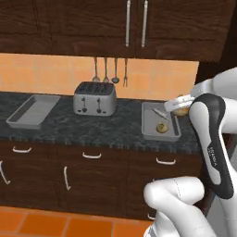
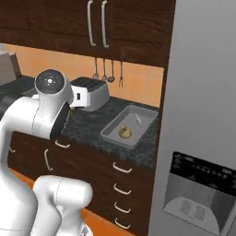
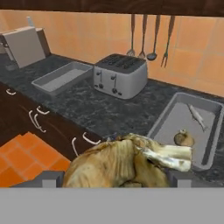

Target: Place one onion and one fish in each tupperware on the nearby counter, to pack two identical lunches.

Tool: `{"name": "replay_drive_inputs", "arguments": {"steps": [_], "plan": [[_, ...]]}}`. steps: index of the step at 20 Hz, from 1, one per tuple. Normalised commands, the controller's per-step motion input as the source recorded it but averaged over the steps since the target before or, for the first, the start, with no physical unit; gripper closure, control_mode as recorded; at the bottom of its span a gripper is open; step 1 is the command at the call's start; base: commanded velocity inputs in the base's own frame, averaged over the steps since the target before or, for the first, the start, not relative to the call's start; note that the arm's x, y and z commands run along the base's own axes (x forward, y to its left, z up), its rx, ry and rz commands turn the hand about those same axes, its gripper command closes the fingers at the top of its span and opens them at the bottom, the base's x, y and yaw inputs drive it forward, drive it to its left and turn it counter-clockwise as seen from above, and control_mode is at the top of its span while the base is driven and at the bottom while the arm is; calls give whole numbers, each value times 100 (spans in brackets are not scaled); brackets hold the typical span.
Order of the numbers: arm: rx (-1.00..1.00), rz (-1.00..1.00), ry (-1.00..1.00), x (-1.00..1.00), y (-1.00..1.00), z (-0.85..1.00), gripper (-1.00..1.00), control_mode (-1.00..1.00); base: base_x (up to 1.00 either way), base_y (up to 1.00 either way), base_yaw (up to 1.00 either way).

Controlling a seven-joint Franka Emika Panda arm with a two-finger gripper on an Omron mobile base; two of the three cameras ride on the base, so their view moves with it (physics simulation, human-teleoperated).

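My gripper hangs over the right end of the counter, at the near left corner of the right tupperware. In the hand view its jaws are shut on a large brown onion. That grey tray holds a small onion and a thin silver fish; both also appear as onion and fish. A second grey tupperware lies at the counter's left end, with nothing in it.
A silver toaster stands between the two trays. Utensils hang on the orange wall behind it. A grey fridge closes off the counter's right end. A pale boxy object stands at the far left.
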Motion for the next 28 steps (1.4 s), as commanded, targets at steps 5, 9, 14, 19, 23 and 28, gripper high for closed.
{"name": "replay_drive_inputs", "arguments": {"steps": [5,9,14,19,23,28], "plan": [[0,0,0,0,0,0,100,100,100,100,0],[0,0,0,0,0,0,100,100,100,100,0],[0,0,0,0,0,0,100,100,77,100,0],[0,0,0,0,0,0,100,100,34,100,-4],[0,0,0,0,0,0,100,100,50,100,-18],[0,0,0,0,0,0,100,100,32,98,-36]]}}
